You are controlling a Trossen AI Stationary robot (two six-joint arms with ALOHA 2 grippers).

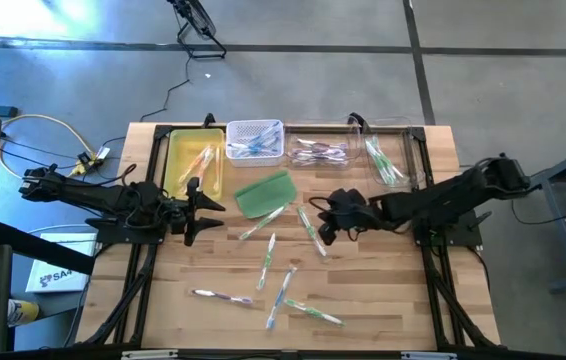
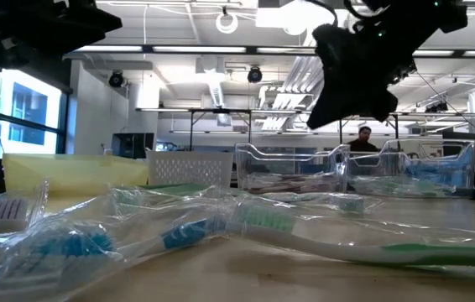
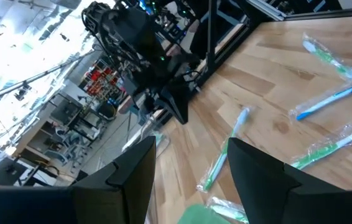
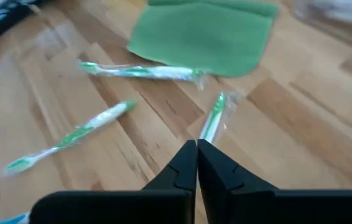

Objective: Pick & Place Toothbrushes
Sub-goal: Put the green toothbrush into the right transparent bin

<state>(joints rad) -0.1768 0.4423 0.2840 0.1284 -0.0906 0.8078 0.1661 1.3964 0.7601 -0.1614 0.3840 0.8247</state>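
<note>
Several wrapped toothbrushes lie flat on the wooden table (image 1: 383, 290): a green one (image 1: 311, 228) by my right gripper, another (image 1: 263, 222) at the green pad's edge, others nearer the near edge (image 1: 281, 295). My right gripper (image 1: 325, 228) (image 4: 196, 155) is shut and hangs above the table, just over the green toothbrush (image 4: 212, 121), whose near end its fingertips hide. In the low view it (image 2: 351, 71) is raised, with nothing hanging from it. My left gripper (image 1: 195, 208) (image 3: 191, 180) is open, left of the green pad (image 1: 266, 193), touching nothing.
Along the far edge stand a yellow tray (image 1: 178, 165), a white basket (image 1: 255, 128) and two clear bins (image 1: 318, 135) (image 1: 403, 150), each holding toothbrushes. The flat green pad (image 4: 204, 31) lies in front of them. A person (image 2: 363, 138) sits far behind the table.
</note>
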